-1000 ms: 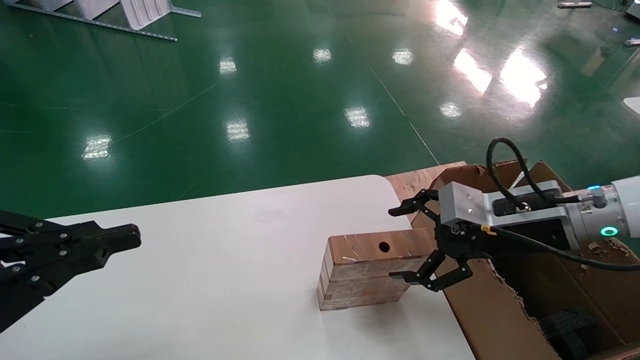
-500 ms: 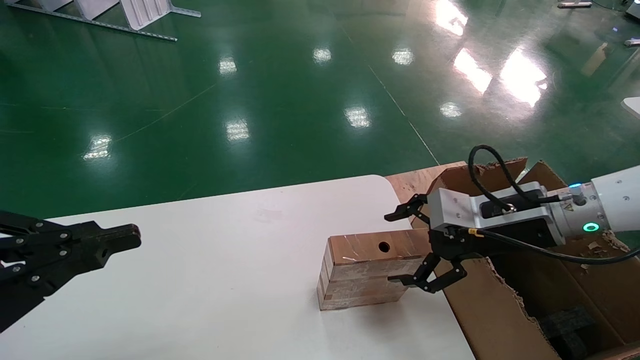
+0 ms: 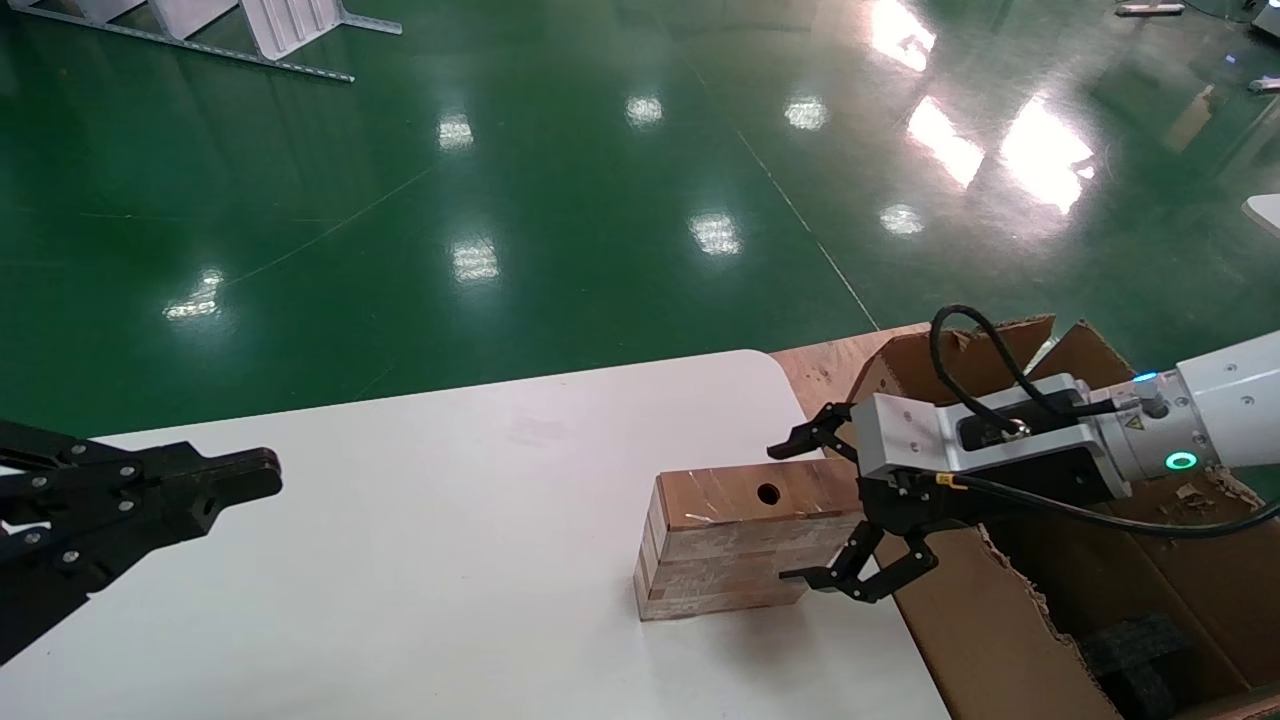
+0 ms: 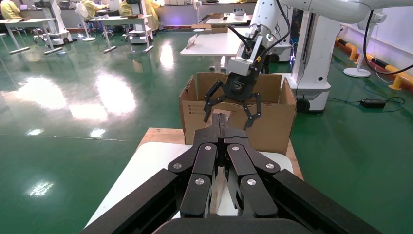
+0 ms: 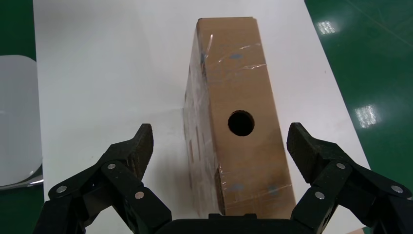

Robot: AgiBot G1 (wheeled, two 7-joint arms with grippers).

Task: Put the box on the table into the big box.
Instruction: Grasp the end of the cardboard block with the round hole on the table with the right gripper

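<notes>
Bright, even overhead lighting. The glossy green floor (image 3: 560,200) carries strong glare patches, largest toward 1 o'clock in the head view. The box (image 3: 735,545) casts a soft, faint shadow on the white table (image 3: 400,560); its tape glints in the right wrist view. All views are sharp, without motion blur.

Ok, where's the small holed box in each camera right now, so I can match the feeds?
Head view: the box stands on the table, right of centre, between the open fingers of the right gripper.
Left wrist view: mostly hidden behind the left gripper; only a sliver shows.
Right wrist view: the box fills the centre.
Shared landmark: its round hole.
</notes>
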